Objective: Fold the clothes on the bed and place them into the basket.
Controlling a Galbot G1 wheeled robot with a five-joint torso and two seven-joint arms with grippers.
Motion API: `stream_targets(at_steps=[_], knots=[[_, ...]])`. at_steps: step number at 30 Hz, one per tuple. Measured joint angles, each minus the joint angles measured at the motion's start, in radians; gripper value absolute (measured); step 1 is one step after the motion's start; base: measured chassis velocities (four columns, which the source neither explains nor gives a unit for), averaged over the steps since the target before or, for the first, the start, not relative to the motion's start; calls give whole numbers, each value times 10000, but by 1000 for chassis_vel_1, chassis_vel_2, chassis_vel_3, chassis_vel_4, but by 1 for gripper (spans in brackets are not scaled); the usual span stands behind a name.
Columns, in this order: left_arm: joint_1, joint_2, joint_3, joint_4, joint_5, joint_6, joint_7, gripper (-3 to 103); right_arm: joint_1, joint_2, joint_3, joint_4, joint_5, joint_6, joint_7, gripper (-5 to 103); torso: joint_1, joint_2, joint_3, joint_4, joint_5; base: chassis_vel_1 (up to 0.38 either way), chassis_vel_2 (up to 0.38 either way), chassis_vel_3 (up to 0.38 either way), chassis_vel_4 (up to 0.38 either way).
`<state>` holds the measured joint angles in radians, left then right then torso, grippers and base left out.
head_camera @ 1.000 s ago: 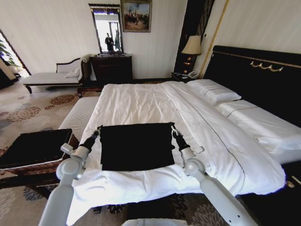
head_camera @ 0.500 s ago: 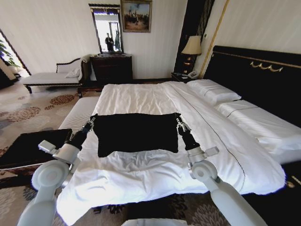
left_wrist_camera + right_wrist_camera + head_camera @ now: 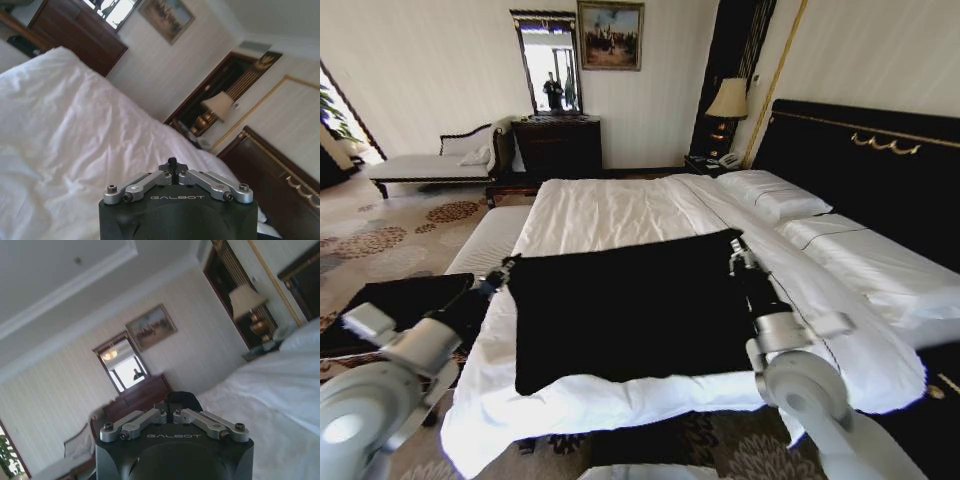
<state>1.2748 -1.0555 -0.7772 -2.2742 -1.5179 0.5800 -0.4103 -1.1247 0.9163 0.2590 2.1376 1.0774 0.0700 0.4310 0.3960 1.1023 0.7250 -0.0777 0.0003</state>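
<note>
The clothes [image 3: 630, 315], a black top, hang spread out flat between my two grippers above the near end of the bed [image 3: 610, 210]. No lettering shows on the side facing me. My left gripper [image 3: 507, 265] is shut on the top's far left corner. My right gripper [image 3: 735, 247] is shut on its far right corner. In the wrist views the left gripper [image 3: 172, 169] and right gripper [image 3: 172, 407] each pinch a bit of black cloth. The basket [image 3: 390, 300], with black lining, rests on a low wooden stand to the left, partly behind my left arm.
A long white bench [image 3: 490, 240] runs along the bed's left side. Pillows [image 3: 775, 195] and a black headboard [image 3: 860, 170] are on the right. A chaise lounge [image 3: 420, 165], a dark dresser [image 3: 555, 140] and a lamp [image 3: 728, 100] stand along the far wall.
Both arms have risen and moved apart. The black top has come up off the sheet and now stretches wider and closer to the head camera.
</note>
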Motion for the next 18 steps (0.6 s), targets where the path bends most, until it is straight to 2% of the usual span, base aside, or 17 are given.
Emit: stream_targets(at_steps=[2, 3, 4, 6, 8, 9, 12, 14, 18], knots=[[-1280, -140, 1547, 1919, 871, 161, 27, 1, 1226, 319, -1170, -1967, 733, -328, 83, 1, 5, -3, 3, -1, 0, 0, 0, 0, 0], [-1280, -140, 1547, 1919, 871, 161, 27, 1, 1226, 319, -1170, -1967, 733, -328, 83, 1, 5, -3, 3, -1, 0, 0, 0, 0, 0], [-1892, -272, 2271, 2980, 1423, 149, 163, 1, 1801, 538, -1688, -2998, 884, -372, 52, 1, 8, -4, 3, 0, -7, 0, 0, 0, 0], [-3127, -626, 3381, 5384, 2535, -122, 649, 1, 2918, 1125, -2572, -5153, 799, -361, -303, 1, 12, -7, 6, -1, -4, 0, 0, 0, 0], [-4124, -1062, 3904, 7317, 3350, -624, 1212, 1, 3768, 1621, -3042, -6627, 709, -291, -657, 1, 12, -7, 6, -1, -3, 0, 0, 0, 0], [-4124, -1062, 3904, 7317, 3350, -624, 1212, 1, 3768, 1621, -3042, -6627, 709, -291, -657, 1, 12, -7, 6, -1, -3, 0, 0, 0, 0], [-4745, -1420, 4024, 8638, 3733, -1179, 1848, 1, 4317, 1993, -3248, -7575, 675, -92, -1110, 1, 8, -6, 2, -3, -3, 0, 0, 0, 0], [-4760, -1455, 4000, 8782, 3748, -1305, 2020, 1, 4360, 2029, -3250, -7718, 677, -25, -1189, 1, 6, -6, 2, -2, -5, 0, 0, 0, 0], [-4363, -1350, 3572, 8787, 3489, -1759, 2845, 1, 4228, 1956, -3008, -7937, 724, 361, -1477, 1, -2, -1, -2, -1, -4, 0, 0, 0, 0]])
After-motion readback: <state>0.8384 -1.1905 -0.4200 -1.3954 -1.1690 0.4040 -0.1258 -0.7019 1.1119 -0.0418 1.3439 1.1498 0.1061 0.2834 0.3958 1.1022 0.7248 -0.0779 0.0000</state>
